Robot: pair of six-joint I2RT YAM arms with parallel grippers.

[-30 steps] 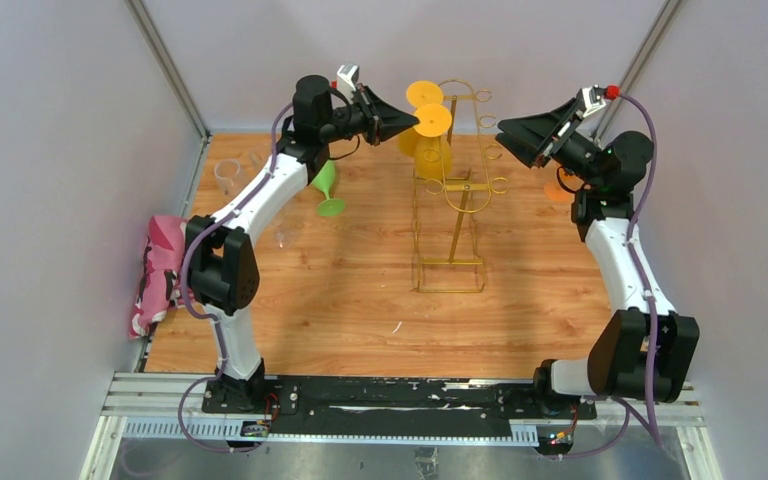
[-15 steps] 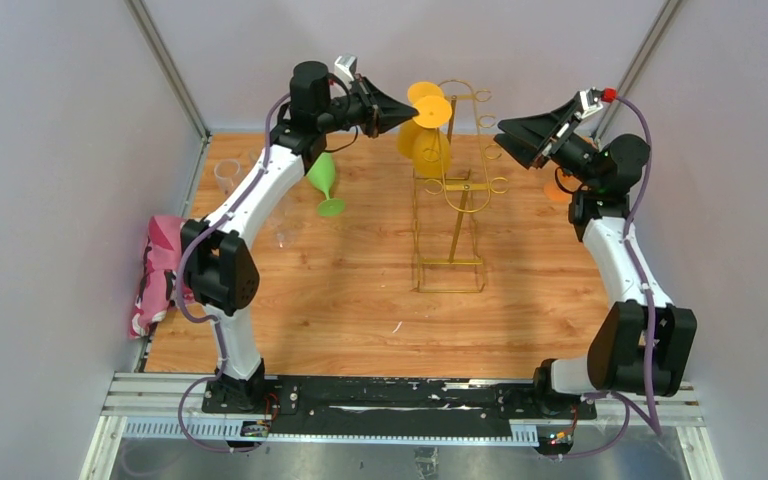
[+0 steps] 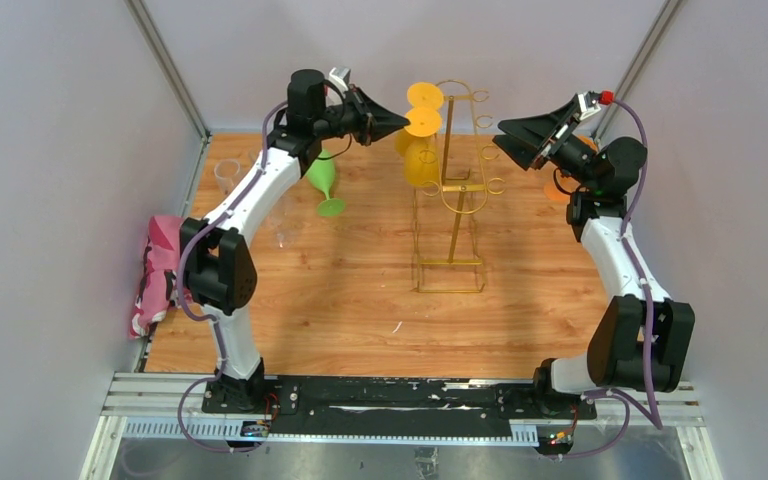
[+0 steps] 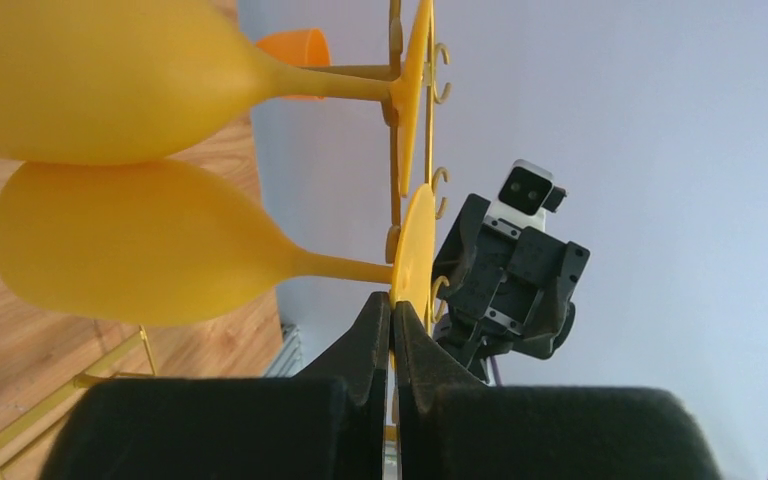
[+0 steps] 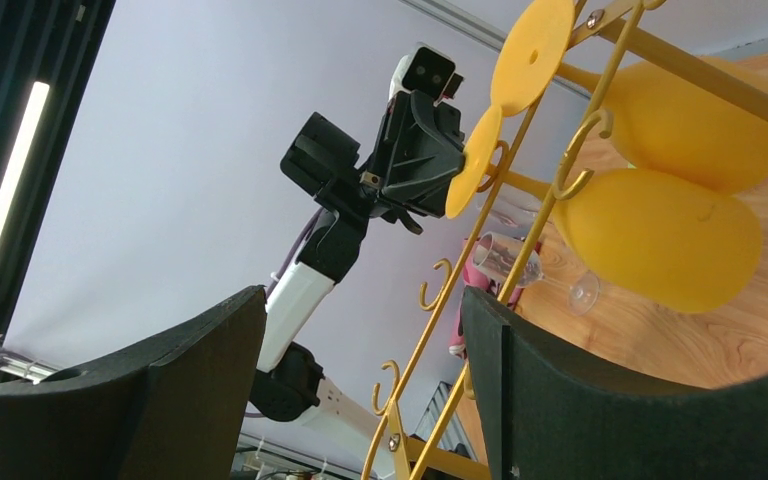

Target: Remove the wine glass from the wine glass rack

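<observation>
At the bench's (image 3: 340, 290) left edge lies a pink cloth (image 3: 158, 272), then clear glasses (image 3: 228, 172) and a green wine glass (image 3: 326, 184). The left claw (image 3: 401, 121) pinches the foot of the lower yellow wine glass (image 3: 424, 122), which hangs bowl-down at the gold wine glass rack's (image 3: 449, 200) left side, below a second yellow glass (image 3: 425, 96). The left wrist view shows the pads (image 4: 372, 318) pressed together on that disc. The right claw (image 3: 505, 135) is spread and holds nothing. An orange cup (image 3: 558, 190) sits half hidden behind the right arm.
</observation>
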